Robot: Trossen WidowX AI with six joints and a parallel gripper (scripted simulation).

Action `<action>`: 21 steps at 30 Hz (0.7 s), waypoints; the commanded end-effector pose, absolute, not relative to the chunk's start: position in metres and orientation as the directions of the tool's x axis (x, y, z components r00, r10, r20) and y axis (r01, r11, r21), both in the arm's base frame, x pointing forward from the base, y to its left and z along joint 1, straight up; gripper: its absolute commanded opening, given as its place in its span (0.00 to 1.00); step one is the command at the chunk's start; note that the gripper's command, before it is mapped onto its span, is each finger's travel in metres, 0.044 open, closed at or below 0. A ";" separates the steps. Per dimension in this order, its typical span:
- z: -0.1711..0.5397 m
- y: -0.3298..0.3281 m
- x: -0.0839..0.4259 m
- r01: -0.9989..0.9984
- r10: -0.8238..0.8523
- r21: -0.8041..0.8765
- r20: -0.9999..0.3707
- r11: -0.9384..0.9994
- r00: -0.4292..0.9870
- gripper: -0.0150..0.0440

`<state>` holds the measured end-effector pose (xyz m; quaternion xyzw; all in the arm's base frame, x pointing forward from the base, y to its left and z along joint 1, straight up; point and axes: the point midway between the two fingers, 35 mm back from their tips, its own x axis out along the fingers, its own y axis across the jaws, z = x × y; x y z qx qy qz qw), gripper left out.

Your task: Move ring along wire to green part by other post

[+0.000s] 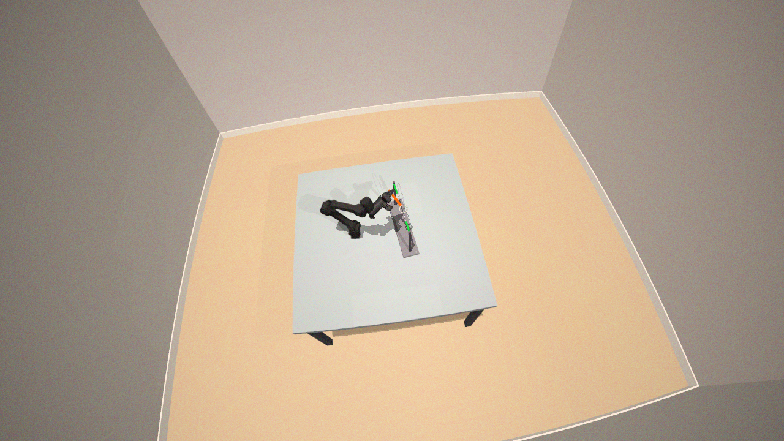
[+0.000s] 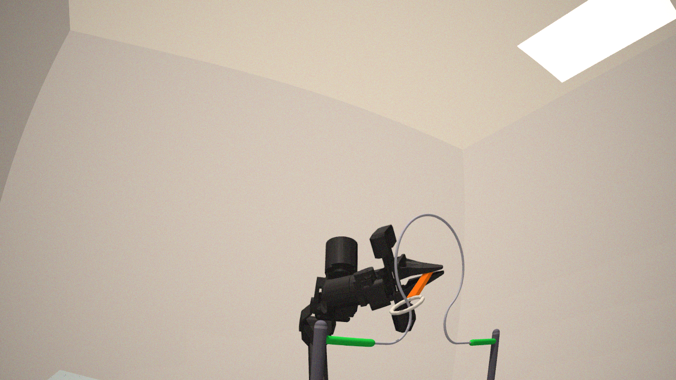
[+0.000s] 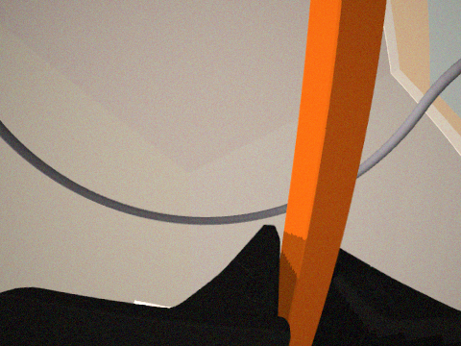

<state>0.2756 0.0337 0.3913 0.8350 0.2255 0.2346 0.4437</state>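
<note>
My gripper (image 2: 442, 269) (image 3: 281, 237) is shut on the orange handle (image 2: 419, 285) (image 3: 322, 120) (image 1: 397, 200), which slants down to the ring. The pale ring (image 2: 401, 313) is tilted around the lower left rise of the grey wire (image 2: 428, 215) (image 3: 192, 220), above the left green part (image 2: 350, 341) in the exterior view. The wire passes through the ring; whether they touch I cannot tell. The other green part (image 2: 482, 342) is at the right. In the exterior view the wire's left side crosses in front of my gripper. The ring is out of the wrist view.
The left post (image 2: 319, 349) and right post (image 2: 493, 354) hold the wire ends. Above the ring the wire makes a tall loop, narrowing and bending at its lower right. The posts stand on a grey base (image 1: 405, 255) on the pale table (image 1: 339, 296), beside the arm (image 1: 345, 206).
</note>
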 end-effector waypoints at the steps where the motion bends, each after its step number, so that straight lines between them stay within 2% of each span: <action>1: 0.400 0.030 0.276 0.158 0.577 0.839 0.208 -0.520 0.790 0.00; 21: 0.410 0.021 0.277 0.156 0.581 0.852 0.196 -0.499 0.790 0.00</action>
